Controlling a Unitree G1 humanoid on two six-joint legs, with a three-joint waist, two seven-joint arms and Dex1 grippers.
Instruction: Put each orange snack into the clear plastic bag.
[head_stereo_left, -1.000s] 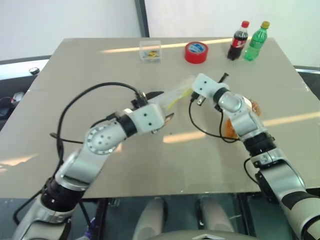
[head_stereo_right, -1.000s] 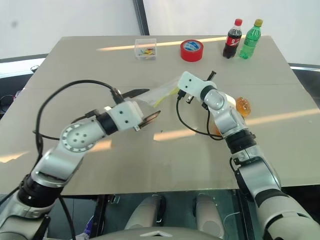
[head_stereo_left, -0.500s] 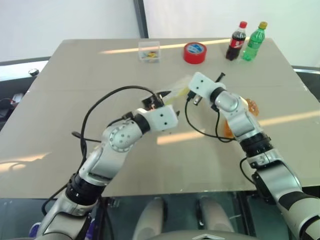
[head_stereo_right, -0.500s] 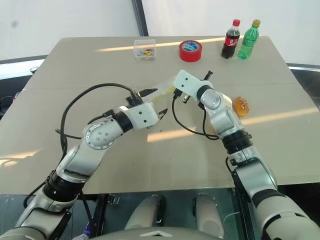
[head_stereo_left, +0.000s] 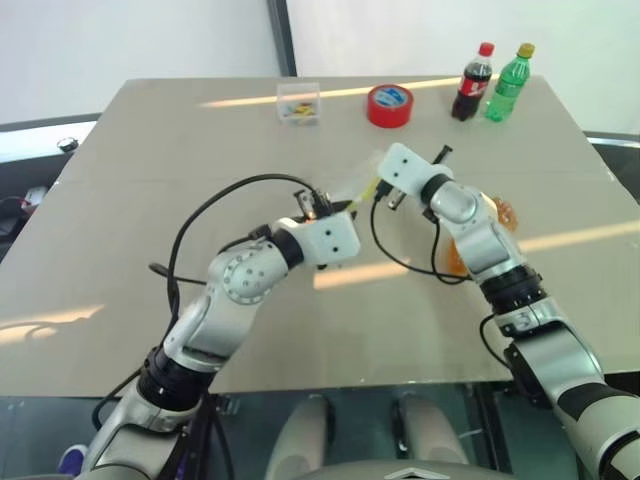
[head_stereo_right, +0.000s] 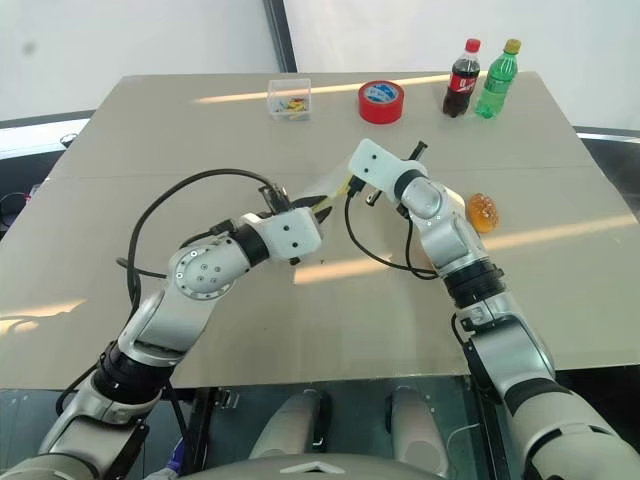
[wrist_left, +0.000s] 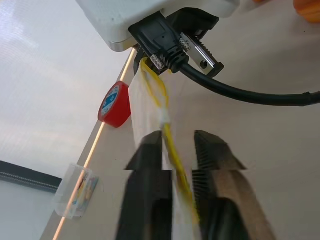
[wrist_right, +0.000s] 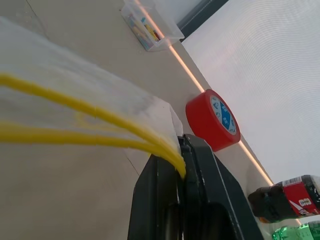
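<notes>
The clear plastic bag (head_stereo_left: 357, 188) hangs stretched above the table between my two grippers, its yellow seal strip (wrist_left: 169, 142) running along it. My left gripper (wrist_left: 177, 141) is open around the strip end of the bag. At the bag's other end, my right gripper (wrist_right: 180, 146) is shut on the same yellow strip (wrist_right: 100, 117). One orange snack (head_stereo_right: 483, 212) lies on the table to the right of my right arm. A second orange snack (head_stereo_left: 457, 258) shows partly behind that forearm.
A red tape roll (head_stereo_left: 390, 104), a small rigid clear box (head_stereo_left: 300, 103), a cola bottle (head_stereo_left: 476, 82) and a green bottle (head_stereo_left: 506, 82) stand along the far edge. Black cables loop off both wrists above the table (head_stereo_left: 150, 150).
My left gripper has come in toward the bag and its fingers are around the yellow strip but not yet closed on it. The right gripper has kept its hold in place.
</notes>
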